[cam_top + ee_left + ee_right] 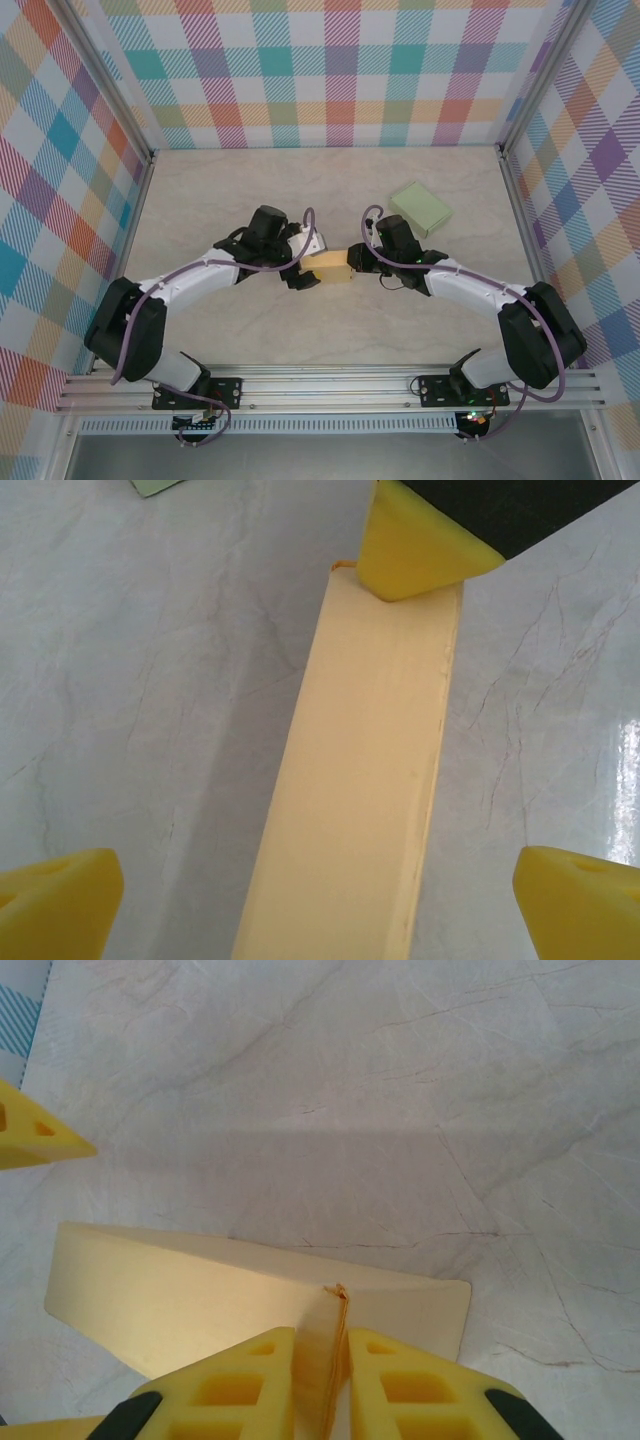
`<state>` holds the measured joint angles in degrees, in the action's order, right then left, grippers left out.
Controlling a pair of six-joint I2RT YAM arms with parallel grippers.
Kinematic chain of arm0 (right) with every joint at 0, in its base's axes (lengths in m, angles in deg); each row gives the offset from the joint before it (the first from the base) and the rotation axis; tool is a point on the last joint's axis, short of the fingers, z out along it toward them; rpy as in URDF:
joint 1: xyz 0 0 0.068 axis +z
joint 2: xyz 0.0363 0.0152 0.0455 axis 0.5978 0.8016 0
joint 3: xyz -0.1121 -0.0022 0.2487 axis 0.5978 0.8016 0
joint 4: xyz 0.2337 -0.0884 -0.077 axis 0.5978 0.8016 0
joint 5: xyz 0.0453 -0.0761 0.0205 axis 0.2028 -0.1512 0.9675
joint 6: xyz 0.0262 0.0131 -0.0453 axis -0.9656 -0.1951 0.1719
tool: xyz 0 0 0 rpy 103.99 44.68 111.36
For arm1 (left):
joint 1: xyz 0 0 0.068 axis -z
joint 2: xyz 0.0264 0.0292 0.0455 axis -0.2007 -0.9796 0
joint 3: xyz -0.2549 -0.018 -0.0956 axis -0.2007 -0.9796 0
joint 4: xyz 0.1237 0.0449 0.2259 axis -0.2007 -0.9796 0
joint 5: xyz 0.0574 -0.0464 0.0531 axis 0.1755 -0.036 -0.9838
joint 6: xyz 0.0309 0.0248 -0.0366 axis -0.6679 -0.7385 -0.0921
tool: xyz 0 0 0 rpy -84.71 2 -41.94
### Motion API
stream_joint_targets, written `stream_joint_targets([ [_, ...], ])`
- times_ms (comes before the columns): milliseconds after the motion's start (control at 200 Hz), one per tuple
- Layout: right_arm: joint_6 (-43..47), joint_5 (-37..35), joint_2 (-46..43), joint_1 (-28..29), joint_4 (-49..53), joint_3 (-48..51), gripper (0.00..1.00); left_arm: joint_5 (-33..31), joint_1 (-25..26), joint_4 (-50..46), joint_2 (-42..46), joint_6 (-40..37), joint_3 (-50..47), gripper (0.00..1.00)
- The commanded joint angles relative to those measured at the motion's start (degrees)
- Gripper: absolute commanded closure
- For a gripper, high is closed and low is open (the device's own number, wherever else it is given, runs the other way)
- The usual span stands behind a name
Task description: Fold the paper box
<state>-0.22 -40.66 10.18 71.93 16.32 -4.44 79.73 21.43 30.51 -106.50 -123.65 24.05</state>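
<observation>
Your right gripper has its yellow fingers pinched together on a thin upright flap of the pale yellow paper box, which is held up above the marbled table between the two arms. Your left gripper stands wide apart, straddling the box's long face with a gap on each side. Hold the right pinch firm as your anchor. Bring the left fingers in squarely and close evenly, so the panel creases along its score instead of buckling. Whether that flap is already tucked, I cannot tell from here. The flat green box sits well apart; leave it.
</observation>
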Motion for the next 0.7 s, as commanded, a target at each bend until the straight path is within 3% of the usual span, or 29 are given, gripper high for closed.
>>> stream_joint_targets([
  [0,1.47,0.59,1.95,0.53,8.08,0.59,0.81,-1.79,1.72,-4.43,-2.38,-5.48,2.45,0.0],
  [140,1.87,0.33,1.47,0.55,8.94,0.24,0.79,-5.9,3.09,-6.23,-5.07,-7.48,4.15,0.08],
  [295,2.26,-0.18,0.27,0.55,9.84,-0.02,0.78,-7.08,3.7,-10.04,-6.97,-7.96,6.55,0.34],
  [375,2.36,-0.45,-0.82,0.55,10.54,-0.11,0.77,-8.08,4.05,-9.53,-6.93,-8.31,6.63,0.37],
  [430,2.49,-0.72,-1.91,0.6,11.03,-0.15,0.77,-9.03,4.38,-8.6,-6.73,-8.54,6.47,0.5],
  [480,2.48,-0.97,-3.24,0.55,11.6,-0.03,0.76,-10.22,4.67,-8.1,-6.61,-8.89,6.37,0.52],
  [695,1.33,-3.19,-13.5,0.57,16.08,1.16,0.47,-16.48,5.66,2.68,-5.71,-12.98,3.11,0.52],
])
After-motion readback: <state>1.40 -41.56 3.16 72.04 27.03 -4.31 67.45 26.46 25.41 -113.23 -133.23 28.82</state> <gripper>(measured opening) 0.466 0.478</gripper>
